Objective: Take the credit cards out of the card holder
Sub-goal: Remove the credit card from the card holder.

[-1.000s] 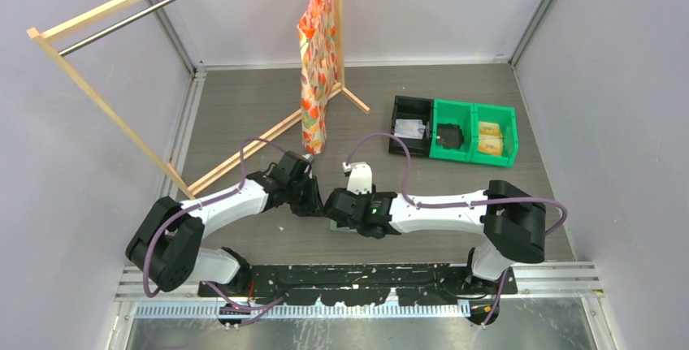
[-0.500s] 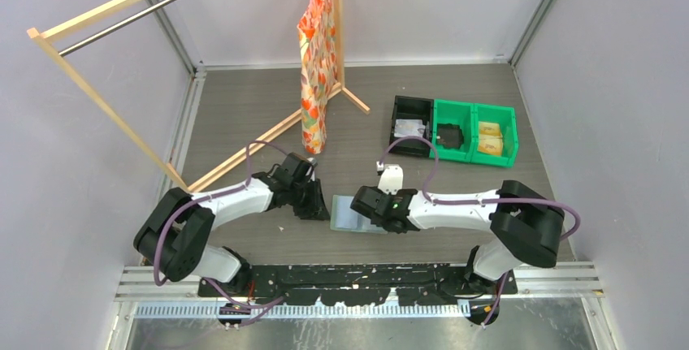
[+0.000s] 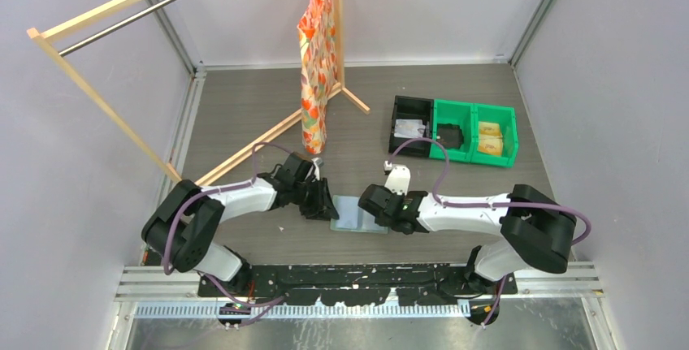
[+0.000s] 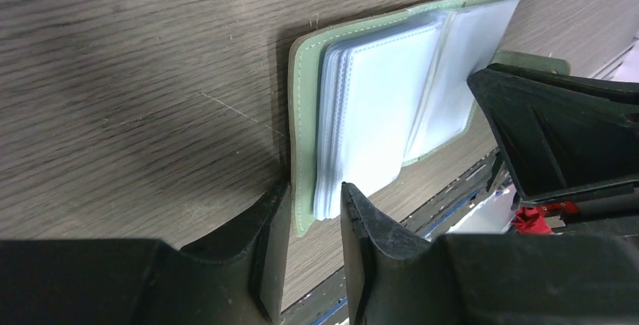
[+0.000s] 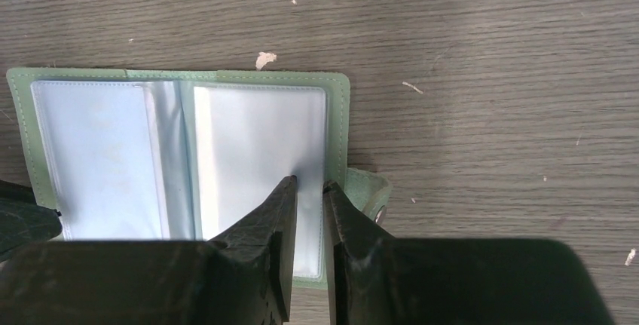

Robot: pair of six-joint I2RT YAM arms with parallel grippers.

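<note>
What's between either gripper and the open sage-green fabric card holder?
Nothing visible. Left gripper sits at the left edge of the open sage-green fabric card holder; right gripper is over its right-hand pale pocket.

No writing, brand, number or sign can be read in any view. The pale blue-grey pockets of the sage-green fabric card holder (image 5: 181,75), lying just ahead of the jaws in both wrist views, show no legible print. The contents of the black and green plastic bins (image 3: 472,123), far beyond the jaws, are too small to read.
</note>
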